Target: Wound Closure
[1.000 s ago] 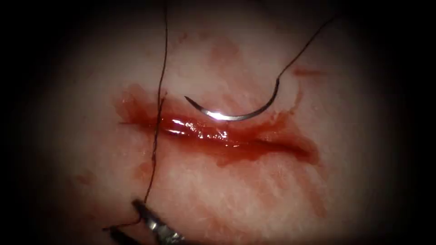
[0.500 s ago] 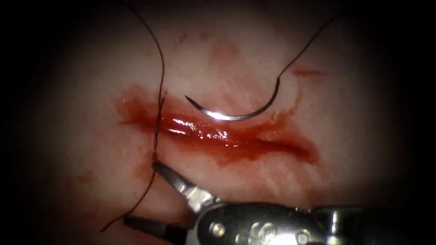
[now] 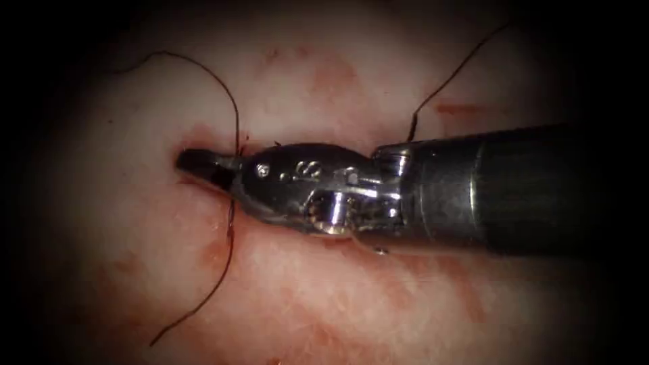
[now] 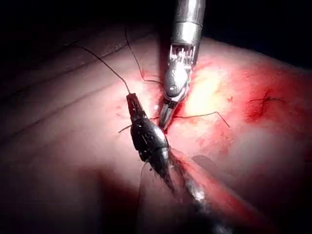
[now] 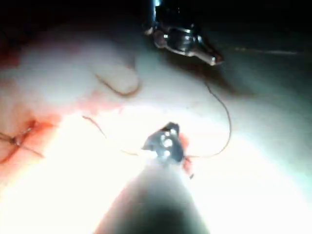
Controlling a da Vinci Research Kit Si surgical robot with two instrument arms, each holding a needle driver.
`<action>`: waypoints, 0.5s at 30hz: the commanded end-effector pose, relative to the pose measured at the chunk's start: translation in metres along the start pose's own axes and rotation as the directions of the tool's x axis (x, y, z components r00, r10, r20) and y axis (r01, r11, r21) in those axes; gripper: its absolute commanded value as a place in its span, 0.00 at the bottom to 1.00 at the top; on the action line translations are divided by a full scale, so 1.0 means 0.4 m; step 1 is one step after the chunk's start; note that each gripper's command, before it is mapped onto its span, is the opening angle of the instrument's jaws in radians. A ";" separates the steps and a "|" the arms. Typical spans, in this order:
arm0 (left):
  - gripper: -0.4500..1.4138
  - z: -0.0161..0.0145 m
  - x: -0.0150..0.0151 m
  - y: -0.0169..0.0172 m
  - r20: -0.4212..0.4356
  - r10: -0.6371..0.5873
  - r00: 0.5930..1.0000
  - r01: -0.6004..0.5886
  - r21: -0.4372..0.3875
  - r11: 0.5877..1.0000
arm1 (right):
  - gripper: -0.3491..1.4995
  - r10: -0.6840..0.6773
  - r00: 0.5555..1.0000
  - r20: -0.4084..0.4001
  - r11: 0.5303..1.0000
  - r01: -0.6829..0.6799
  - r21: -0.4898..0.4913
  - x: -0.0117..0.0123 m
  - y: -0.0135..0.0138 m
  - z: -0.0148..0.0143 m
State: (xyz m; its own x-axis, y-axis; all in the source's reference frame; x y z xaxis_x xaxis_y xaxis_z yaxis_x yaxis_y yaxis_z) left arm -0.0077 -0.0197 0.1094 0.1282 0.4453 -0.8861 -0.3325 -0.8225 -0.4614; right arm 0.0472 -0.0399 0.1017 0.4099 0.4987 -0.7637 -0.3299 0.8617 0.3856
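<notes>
**Desk:** Start at the left end of the cut. What do you have?

**Me:** My left tool sits out past that end. The thread runs right up to its tip, but I cannot tell whether it grips it. The thread crosses the cut near that same end and trails off on both sides.

**Desk:** And the right tool?

**Me:** My right tool lies along the cut, its tip at the left end beside the thread. I cannot tell whether it is clamped on anything.

**Desk:** The needle?

**Me:** The needle is just beyond the cut. Most of its curve is under my right shaft, and I see its thread end. I judge it lies loose on the tissue, in neither tool.

**Desk:** How will it handle?

**Me:** I expect it to be light, stiff and slick, and likely to roll. I would take it on the body of the curve, away from the point and the thread end. The thread is limp and easily frayed, and the tissue is soft and wet with red fluid.
</notes>
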 end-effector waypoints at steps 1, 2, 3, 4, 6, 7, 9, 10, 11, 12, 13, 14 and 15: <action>0.00 0.0014 -0.0021 0.0020 0.002 -0.007 1.000 0.007 0.004 1.000 | 0.00 -0.002 1.000 -0.001 1.000 0.002 -0.008 0.0000 0.0009 0.0047; 0.00 0.0014 -0.0023 0.0027 0.004 -0.017 1.000 0.017 0.008 1.000 | 0.00 0.000 1.000 -0.001 1.000 0.000 -0.011 0.0003 0.0013 0.0055; 0.00 0.0015 -0.0025 0.0034 0.004 -0.016 1.000 0.016 0.007 1.000 | 0.00 0.002 1.000 0.000 1.000 -0.002 -0.014 0.0008 0.0017 0.0063; 0.00 0.0016 -0.0032 0.0051 0.005 -0.023 1.000 0.023 0.009 1.000 | 0.00 0.006 1.000 0.000 1.000 -0.006 -0.020 0.0020 0.0025 0.0083; 0.00 0.0017 -0.0040 0.0069 0.002 -0.030 1.000 0.030 0.010 0.999 | 0.00 0.010 1.000 -0.008 1.000 -0.010 -0.027 0.0031 0.0029 0.0103; 0.00 0.0018 -0.0048 0.0084 0.002 -0.038 0.999 0.038 0.008 0.999 | 0.00 0.013 1.000 -0.020 0.999 -0.014 -0.030 0.0043 0.0030 0.0126; 0.00 0.0021 -0.0056 0.0099 -0.004 -0.046 0.999 0.046 0.007 0.999 | 0.00 0.015 1.000 -0.026 0.999 -0.016 -0.032 0.0052 0.0030 0.0143; 0.00 0.0021 -0.0056 0.0099 -0.004 -0.046 0.999 0.046 0.007 0.999 | 0.00 0.015 1.000 -0.026 0.999 -0.016 -0.032 0.0052 0.0030 0.0143; 0.00 0.0023 -0.0061 0.0110 -0.013 -0.056 0.998 0.056 0.007 0.998 | 0.00 0.016 0.999 -0.038 0.999 -0.017 -0.030 0.0061 0.0032 0.0158; 0.00 0.0023 -0.0062 0.0114 -0.016 -0.056 0.998 0.056 0.007 0.998 | 0.00 0.015 0.999 -0.044 0.999 -0.017 -0.030 0.0065 0.0034 0.0164; 0.00 0.0023 -0.0063 0.0117 -0.018 -0.061 0.998 0.061 0.008 0.998 | 0.00 0.015 0.998 -0.053 0.999 -0.017 -0.030 0.0066 0.0036 0.0168; 0.00 0.0023 -0.0063 0.0120 -0.021 -0.061 0.998 0.061 0.008 0.998 | 0.00 0.015 0.998 -0.059 0.999 -0.017 -0.031 0.0068 0.0039 0.0172; 0.00 0.0022 -0.0063 0.0123 -0.026 -0.067 0.997 0.068 0.009 0.998 | 0.00 0.015 0.998 -0.068 0.999 -0.017 -0.033 0.0068 0.0043 0.0177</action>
State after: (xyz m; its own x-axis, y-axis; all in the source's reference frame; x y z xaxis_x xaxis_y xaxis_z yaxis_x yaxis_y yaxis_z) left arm -0.0100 -0.0243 0.1088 0.1739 0.4894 -0.8546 -0.3333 -0.7873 -0.5187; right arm 0.0530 -0.0365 0.1036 0.3439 0.5050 -0.7916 -0.3670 0.8483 0.3817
